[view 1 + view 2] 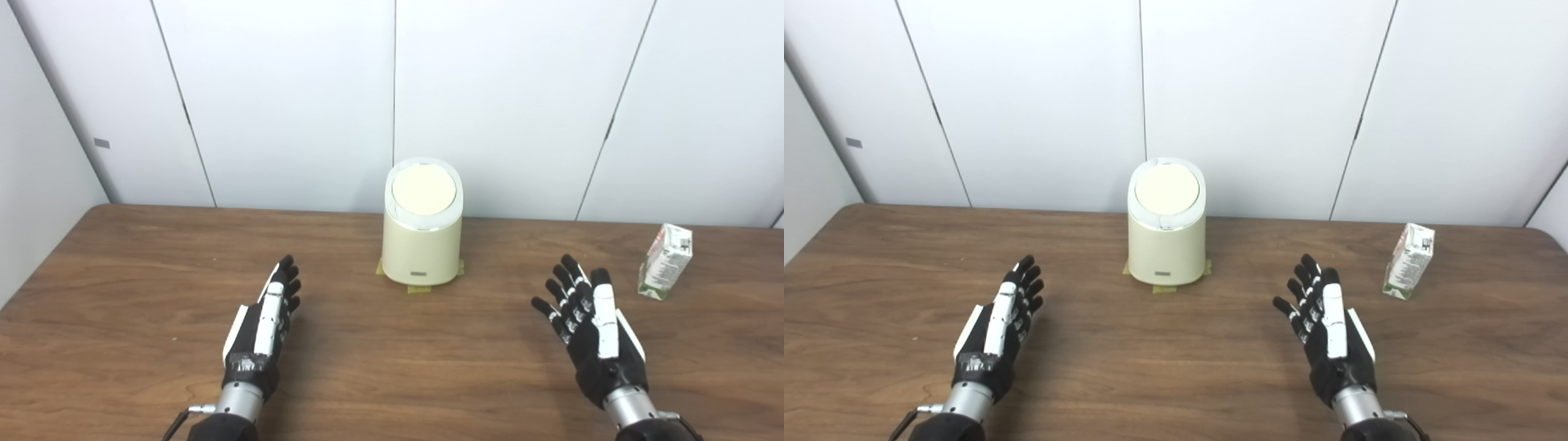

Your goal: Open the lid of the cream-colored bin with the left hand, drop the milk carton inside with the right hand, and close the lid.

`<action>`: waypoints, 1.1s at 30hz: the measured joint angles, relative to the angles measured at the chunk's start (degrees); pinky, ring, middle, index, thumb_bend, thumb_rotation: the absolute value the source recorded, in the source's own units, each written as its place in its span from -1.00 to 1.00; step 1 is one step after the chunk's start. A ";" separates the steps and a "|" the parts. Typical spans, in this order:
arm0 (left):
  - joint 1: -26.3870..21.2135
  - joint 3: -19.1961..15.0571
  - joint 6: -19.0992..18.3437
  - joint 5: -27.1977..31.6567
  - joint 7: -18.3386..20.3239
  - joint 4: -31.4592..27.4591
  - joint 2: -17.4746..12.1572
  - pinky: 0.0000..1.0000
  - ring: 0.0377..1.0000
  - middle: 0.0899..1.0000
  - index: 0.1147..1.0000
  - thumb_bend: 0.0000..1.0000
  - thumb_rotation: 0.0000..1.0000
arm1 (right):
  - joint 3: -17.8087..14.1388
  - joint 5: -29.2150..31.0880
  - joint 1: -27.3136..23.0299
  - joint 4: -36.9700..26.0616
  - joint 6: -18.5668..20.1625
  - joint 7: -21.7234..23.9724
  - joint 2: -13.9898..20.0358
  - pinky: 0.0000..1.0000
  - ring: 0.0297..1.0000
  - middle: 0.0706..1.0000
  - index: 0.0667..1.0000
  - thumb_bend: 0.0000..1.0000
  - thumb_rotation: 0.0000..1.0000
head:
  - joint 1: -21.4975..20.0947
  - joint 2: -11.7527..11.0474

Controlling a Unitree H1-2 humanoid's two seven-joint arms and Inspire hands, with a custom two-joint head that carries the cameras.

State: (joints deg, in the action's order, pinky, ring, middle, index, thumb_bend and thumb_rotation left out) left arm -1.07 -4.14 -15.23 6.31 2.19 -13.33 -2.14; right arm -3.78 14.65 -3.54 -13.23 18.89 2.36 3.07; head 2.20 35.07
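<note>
Cream-colored round plastic bin (422, 245), lid (424, 189) shut, mid-table; green-white milk carton (666, 261) near right edge. Left hand (263, 324) and right hand (589, 324) spread, empty, well apart.

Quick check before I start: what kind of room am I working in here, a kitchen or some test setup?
Likely a lab or test cell, not a kitchen. A bare wooden table stands against plain white wall panels, and the cream-colored bin sits on tape markers. Only the milk carton is set out beside it.
</note>
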 measured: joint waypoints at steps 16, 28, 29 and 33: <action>0.00 -0.08 -0.04 -0.02 0.00 0.00 0.01 0.99 0.96 0.97 1.00 -0.17 1.00 | 0.05 -0.03 -0.04 0.00 0.01 -0.01 -0.05 0.78 0.97 0.99 0.95 0.26 1.00 | -0.26 0.18; -0.02 0.96 -3.97 -0.29 0.10 -2.92 -0.26 1.00 0.98 1.00 1.00 -0.07 0.60 | 0.08 -0.09 0.02 -0.23 0.10 -0.01 0.00 0.77 0.97 0.99 0.96 0.29 1.00 | 0.44 -0.79; -0.13 1.19 -4.43 -0.71 0.05 -3.47 -0.30 1.00 0.97 0.99 1.00 -0.04 0.45 | 0.08 -0.09 0.05 -0.23 0.10 0.01 0.03 0.77 0.97 0.99 0.97 0.29 1.00 | 0.61 -1.05; -2.74 2.98 -7.48 -5.50 -1.18 -4.55 -1.25 0.86 0.95 0.96 1.00 0.06 -0.02 | 0.07 -0.05 0.40 -0.16 0.06 0.51 0.33 0.77 0.97 0.99 0.97 0.27 1.00 | 0.62 -2.19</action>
State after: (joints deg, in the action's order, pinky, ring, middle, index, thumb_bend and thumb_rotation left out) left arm -3.82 -1.16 -22.70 0.82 1.01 -17.87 -3.39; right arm -3.70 14.60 -3.14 -13.39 18.95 2.87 3.41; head 2.81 32.87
